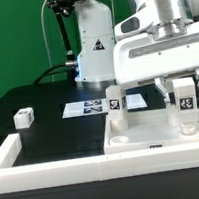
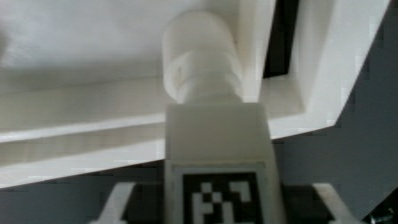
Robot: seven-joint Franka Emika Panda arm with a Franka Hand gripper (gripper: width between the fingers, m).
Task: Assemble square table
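The square tabletop (image 1: 153, 139) lies in the lower right of the exterior view. It is a white plastic panel with a raised rim all round, set on the black surface (image 1: 51, 129) just behind the long white rail (image 1: 46, 172). In the wrist view the tabletop (image 2: 89, 110) shows as a pale tray floor with a stepped white edge.

The jaws are clenched on one leg (image 1: 186, 105), holding it upright over the tabletop's right-hand part. This leg is a white block with a black-and-white tag on its face. From the wrist view the same leg (image 2: 219, 150) has a square tagged body that narrows to a rounded, ribbed tip pointing at the panel. I cannot tell whether that tip touches the panel.

A second leg (image 1: 115, 102), also tagged, stands upright at the tabletop's far left corner. I cannot tell how firmly it is seated.

A third leg (image 1: 24, 117) lies loose on the surface at middle left, well apart from the tabletop.

The marker board (image 1: 88, 107) lies flat near the centre, behind the standing leg. The white arm (image 1: 164, 24) fills the upper right.
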